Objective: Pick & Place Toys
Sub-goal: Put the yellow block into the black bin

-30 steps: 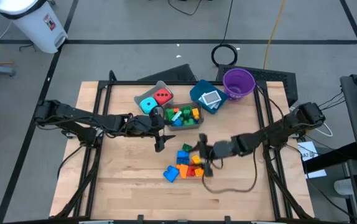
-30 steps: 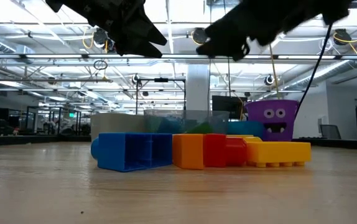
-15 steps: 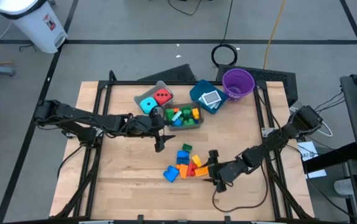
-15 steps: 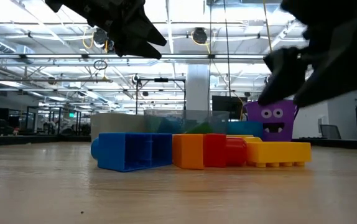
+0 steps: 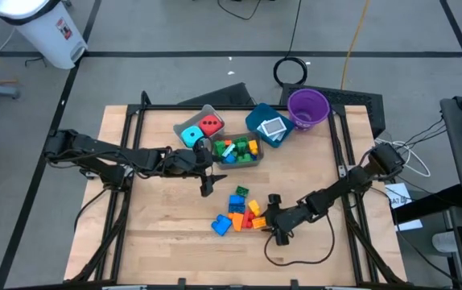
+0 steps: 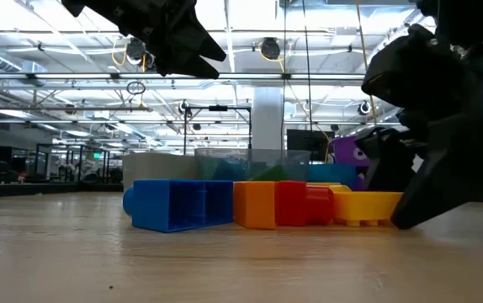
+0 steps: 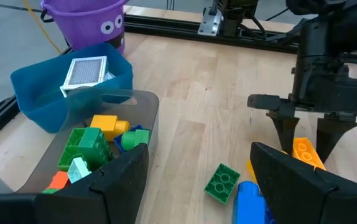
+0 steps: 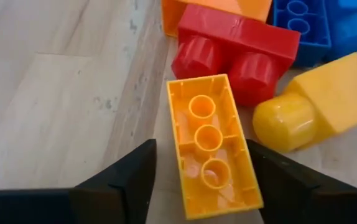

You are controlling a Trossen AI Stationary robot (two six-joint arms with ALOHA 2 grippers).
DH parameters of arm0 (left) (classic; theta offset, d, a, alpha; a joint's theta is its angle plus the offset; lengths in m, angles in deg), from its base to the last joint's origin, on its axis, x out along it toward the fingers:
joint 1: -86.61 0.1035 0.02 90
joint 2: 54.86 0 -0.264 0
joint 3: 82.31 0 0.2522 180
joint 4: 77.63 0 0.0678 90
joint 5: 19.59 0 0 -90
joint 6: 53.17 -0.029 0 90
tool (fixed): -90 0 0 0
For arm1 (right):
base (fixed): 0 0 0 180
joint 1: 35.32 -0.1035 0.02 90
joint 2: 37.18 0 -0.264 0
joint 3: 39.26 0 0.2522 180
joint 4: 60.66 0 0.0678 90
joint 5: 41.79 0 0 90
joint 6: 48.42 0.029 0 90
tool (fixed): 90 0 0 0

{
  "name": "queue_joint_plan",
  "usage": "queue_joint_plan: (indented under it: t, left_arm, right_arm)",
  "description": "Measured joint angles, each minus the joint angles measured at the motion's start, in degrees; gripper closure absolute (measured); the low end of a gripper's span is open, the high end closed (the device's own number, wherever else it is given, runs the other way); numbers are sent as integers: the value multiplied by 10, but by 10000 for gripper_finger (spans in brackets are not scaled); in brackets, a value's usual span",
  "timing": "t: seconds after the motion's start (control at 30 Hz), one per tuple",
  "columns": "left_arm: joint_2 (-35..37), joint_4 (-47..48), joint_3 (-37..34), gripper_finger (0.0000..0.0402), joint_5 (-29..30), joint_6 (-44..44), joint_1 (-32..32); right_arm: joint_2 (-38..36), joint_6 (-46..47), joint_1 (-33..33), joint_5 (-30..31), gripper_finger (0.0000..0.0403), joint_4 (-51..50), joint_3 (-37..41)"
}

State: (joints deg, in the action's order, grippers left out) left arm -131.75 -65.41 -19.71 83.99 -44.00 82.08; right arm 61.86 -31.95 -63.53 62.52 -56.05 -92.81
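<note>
A pile of loose bricks (image 5: pixel 239 213) lies on the wooden table: blue, orange, red, yellow and green. My right gripper (image 5: pixel 273 217) is open and down at the pile's right end. Its fingers stand on either side of an orange-yellow brick (image 8: pixel 213 149) that lies hollow side up on the table; it also shows in the low view (image 6: pixel 368 208). I cannot tell whether they touch it. My left gripper (image 5: pixel 208 169) is open and empty, above the table beside the dark bin (image 5: pixel 237 151), which holds several bricks. The cyan and red dice (image 5: pixel 200 129) lie in the grey bin. Cards (image 5: pixel 273 127) lie in the teal bin.
The purple cup (image 5: pixel 308 106) stands at the far right, next to the teal bin (image 5: pixel 257 121). The three bins sit together at the table's far middle. Bare wood lies left of the pile and along the near edge (image 5: pixel 175 258). A black cable trails near my right arm (image 5: pixel 295 254).
My right gripper has come down from well above the pile to table height, moving toward the near edge and then back a little toward the pile. Its fingers now stand around the orange-yellow brick. The bricks have kept their places.
</note>
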Motion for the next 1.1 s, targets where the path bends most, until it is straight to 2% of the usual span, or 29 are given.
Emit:
queue_joint_plan:
  t: [0.13, 0.33, 0.5, 0.6, 0.73, 0.87, 0.97, 1.1]
  left_arm:
    - [0, 0, 0, 117, 0, 0, 0]
    - [0, 0, 0, 117, 0, 0, 0]
    - [0, 0, 0, 117, 0, 0, 0]
    - [0, 0, 0, 117, 0, 0, 0]
    - [0, 0, 0, 117, 0, 0, 0]
    - [0, 0, 0, 117, 0, 0, 0]
    - [0, 0, 0, 117, 0, 0, 0]
    - [0, 0, 0, 117, 0, 0, 0]
  right_arm:
    - [-3, -3, 1, -12, 226, 1, 0]
    - [-36, -11, 1, -26, 306, -3, 1]
    - [-85, -30, 5, -22, 308, 17, 1]
    - [-113, -62, 17, -14, 303, 67, 1]
    - [-141, -82, 48, 55, 283, 113, 1]
    - [-152, -75, 109, 114, 293, 109, 1]
    - [-152, -41, 172, 112, 306, 109, 1]
    - [-149, -14, 254, 112, 303, 98, 1]
